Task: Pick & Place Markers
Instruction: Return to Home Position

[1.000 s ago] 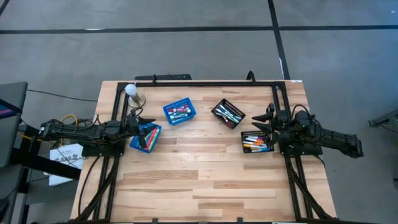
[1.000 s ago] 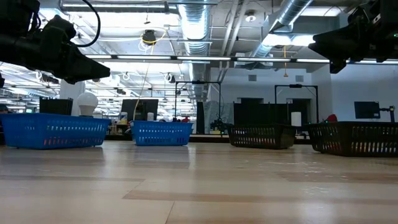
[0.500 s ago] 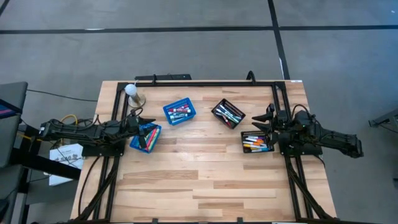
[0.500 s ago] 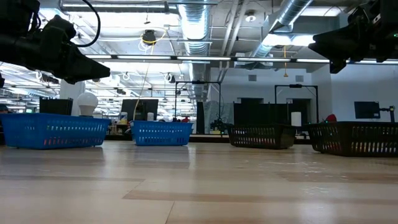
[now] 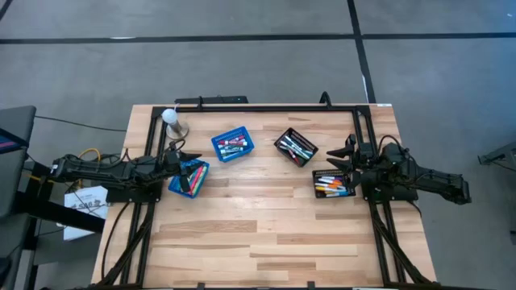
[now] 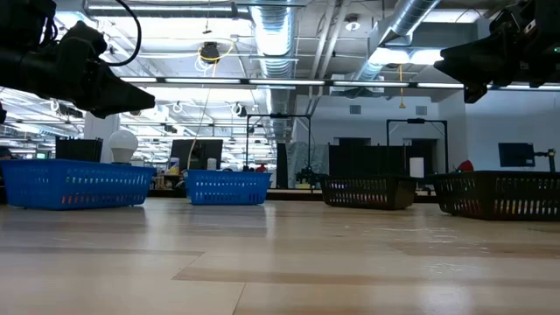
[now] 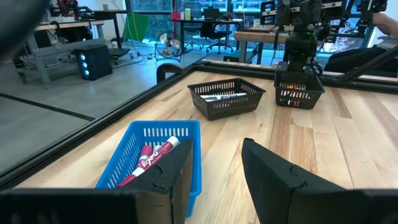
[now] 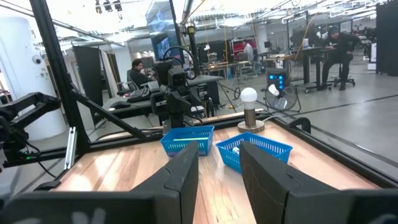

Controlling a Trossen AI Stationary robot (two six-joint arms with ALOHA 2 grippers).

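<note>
The markers lie in four baskets on the table. In the high view I see them in a blue basket (image 5: 188,178), a second blue basket (image 5: 232,145), a black mesh basket (image 5: 295,147) and another black mesh basket (image 5: 333,184). My left gripper (image 5: 187,155) hovers open above the far edge of the first blue basket. Its wrist view shows open fingers (image 7: 217,171) and red and pink markers (image 7: 152,163) in the second blue basket. My right gripper (image 5: 339,158) hovers open above the far edge of the nearer black basket; it also shows open in its wrist view (image 8: 219,171).
A white bulb lamp (image 5: 171,119) stands near the table's far left corner. A black frame rail (image 5: 266,107) runs along the far edge and both sides. Bare wooden table (image 5: 258,242) spreads across the near half. People sit at desks in the room beyond (image 8: 140,68).
</note>
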